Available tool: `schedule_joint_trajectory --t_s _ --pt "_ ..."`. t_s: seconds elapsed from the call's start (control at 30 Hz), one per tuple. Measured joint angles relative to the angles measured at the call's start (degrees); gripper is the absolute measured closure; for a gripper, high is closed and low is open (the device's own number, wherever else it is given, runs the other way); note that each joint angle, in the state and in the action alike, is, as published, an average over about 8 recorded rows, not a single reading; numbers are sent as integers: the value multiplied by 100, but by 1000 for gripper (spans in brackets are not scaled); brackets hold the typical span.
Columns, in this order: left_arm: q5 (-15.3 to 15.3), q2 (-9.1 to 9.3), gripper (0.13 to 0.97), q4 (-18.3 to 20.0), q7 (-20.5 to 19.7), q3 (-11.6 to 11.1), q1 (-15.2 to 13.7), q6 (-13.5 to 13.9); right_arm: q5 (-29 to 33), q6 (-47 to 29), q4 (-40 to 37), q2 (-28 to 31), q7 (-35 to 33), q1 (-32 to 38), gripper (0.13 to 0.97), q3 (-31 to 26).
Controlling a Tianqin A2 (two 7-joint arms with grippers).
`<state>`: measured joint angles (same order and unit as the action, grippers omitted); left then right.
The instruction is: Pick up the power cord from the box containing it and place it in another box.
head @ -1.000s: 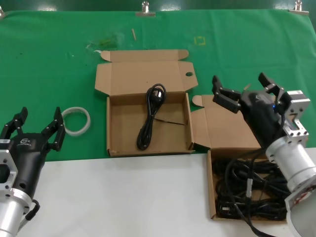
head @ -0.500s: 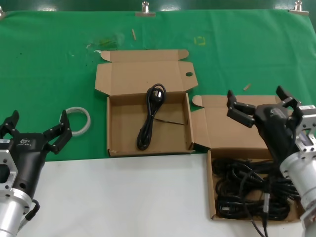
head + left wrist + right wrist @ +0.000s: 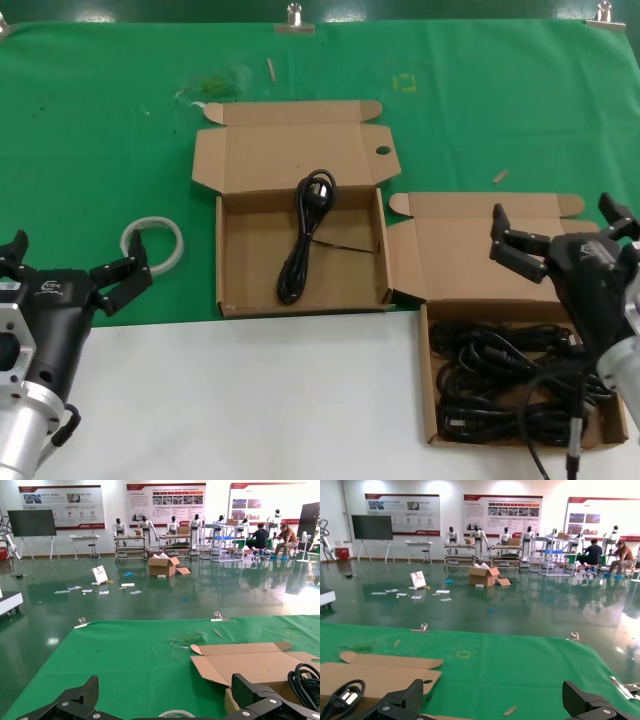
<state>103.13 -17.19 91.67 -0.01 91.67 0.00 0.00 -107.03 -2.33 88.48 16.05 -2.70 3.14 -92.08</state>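
Cardboard box (image 3: 300,245) holds looped (rubbery) power cord (image 3: 303,238).

Glossy green floor (image 3: 150,600) (litter-strewn), posters (image 3: 402,507) on white walls.

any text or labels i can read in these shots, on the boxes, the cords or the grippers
No text can be read in any view.
Left gripper: a small white mark on its housing, too small to read.
Wall posters: printed, but too far and blurred to read.
Both boxes and the power cord: no lettering visible.
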Motion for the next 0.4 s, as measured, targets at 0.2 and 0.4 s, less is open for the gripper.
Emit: schedule_joint_trajectory --t_s 0.2,0.4 --pt "0 0 159 0 0 0 0 0 220 132 181 64 154 -177 129 23" --pt "0 0 142 0 0 0 0 0 249 149 204 73 173 -200 129 26"
